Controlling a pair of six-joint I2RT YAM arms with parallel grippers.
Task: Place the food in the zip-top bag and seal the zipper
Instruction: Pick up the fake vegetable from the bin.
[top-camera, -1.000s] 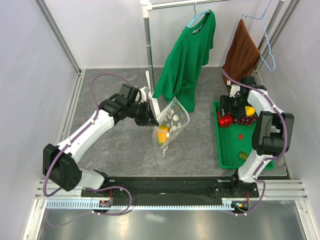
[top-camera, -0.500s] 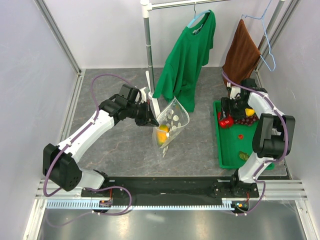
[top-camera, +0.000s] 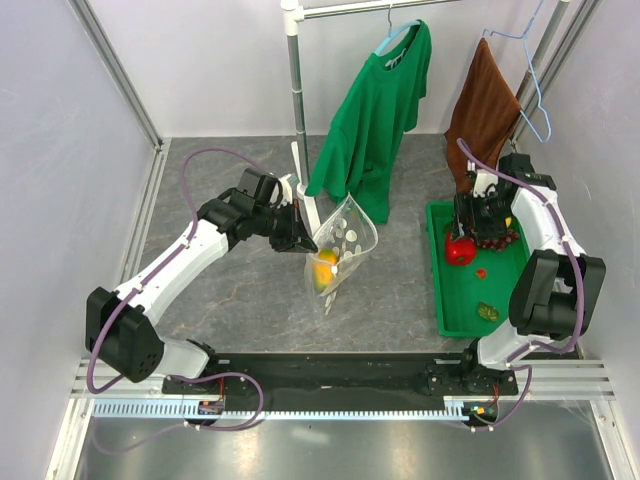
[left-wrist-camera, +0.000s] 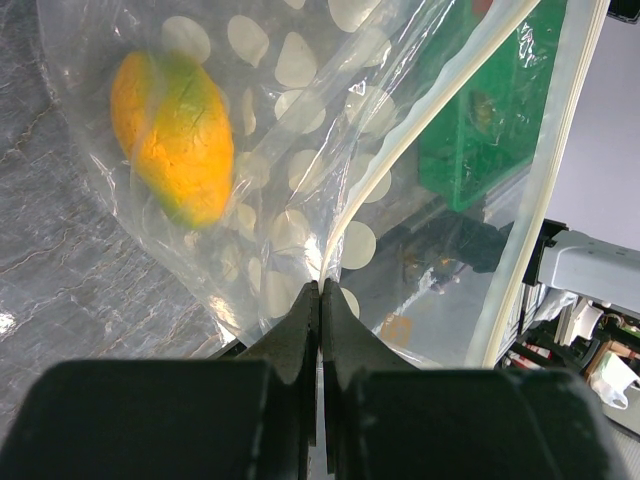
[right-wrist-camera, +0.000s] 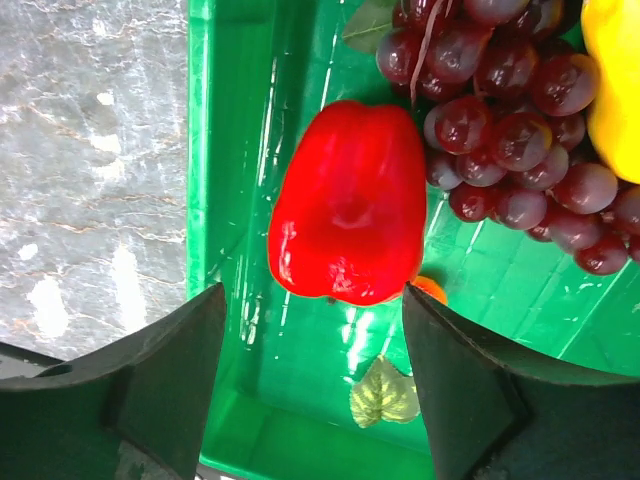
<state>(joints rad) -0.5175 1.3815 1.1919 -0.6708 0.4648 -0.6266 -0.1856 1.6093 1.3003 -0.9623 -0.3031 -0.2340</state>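
Observation:
My left gripper (top-camera: 303, 241) is shut on the mouth edge of the dotted zip-top bag (top-camera: 345, 248) and holds it up, hanging open. The yellow-orange mango (top-camera: 325, 266) lies inside the bag. In the left wrist view my closed gripper (left-wrist-camera: 320, 285) pinches the plastic, with the mango (left-wrist-camera: 180, 140) and the zipper strip (left-wrist-camera: 430, 110) ahead. My right gripper (top-camera: 468, 232) hovers open over the green tray (top-camera: 470, 300), just above the red pepper (top-camera: 460, 250). In the right wrist view the gripper (right-wrist-camera: 312, 297) straddles the pepper (right-wrist-camera: 350, 200) without touching it; the grapes (right-wrist-camera: 510, 110) lie beside it.
A yellow fruit (right-wrist-camera: 615, 80) lies past the grapes. A leaf (right-wrist-camera: 385, 392) and a small orange piece (right-wrist-camera: 430, 290) lie in the tray. A green shirt (top-camera: 375, 110) and a brown cloth (top-camera: 485, 105) hang from a rail at the back, by a white pole (top-camera: 295, 100).
My right arm has swung to the right and its gripper now sits over the pepper. The left arm and the bag have not moved.

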